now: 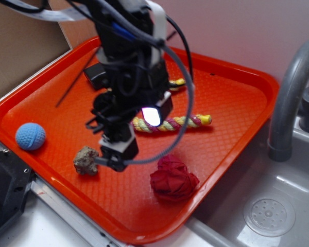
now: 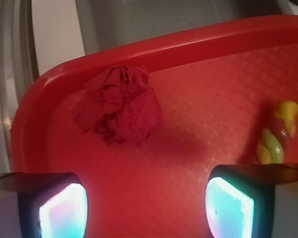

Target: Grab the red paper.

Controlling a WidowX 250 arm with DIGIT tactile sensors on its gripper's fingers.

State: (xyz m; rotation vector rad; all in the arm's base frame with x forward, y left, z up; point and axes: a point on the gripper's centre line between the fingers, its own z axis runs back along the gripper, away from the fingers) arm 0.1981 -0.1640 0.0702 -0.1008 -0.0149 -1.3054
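1. Where the orange-red tray (image 1: pixel 232 92) lay across the counter beside a grey sink (image 1: pixel 268 206), the red paper (image 1: pixel 173 178) rested on its textured floor near the corner closest to the sink, crumpled into a dark crimson wad.
2. The gripper (image 1: pixel 116 154) hung above the tray floor, between a grey-brown rock (image 1: pixel 86 160) and the red paper, apart from both.
3. In the wrist view the two fingertips (image 2: pixel 59 208) stood well apart at the lower corners of the frame, their glowing pads facing inward with only bare tray between them; the gripper (image 2: pixel 146 208) held nothing.
4. The red paper (image 2: pixel 120 105) sat ahead of the spread fingers, off toward the left one, close under the tray's raised rim (image 2: pixel 188 42).
5. A yellow, green and pink rope toy (image 1: pixel 172 123) lay behind the arm, toward the tray's middle.
6. A blue ball (image 1: pixel 30 136) rested near the tray's far left edge, well apart from the paper.
7. A curved grey faucet (image 1: pixel 288 98) rose beside the sink.
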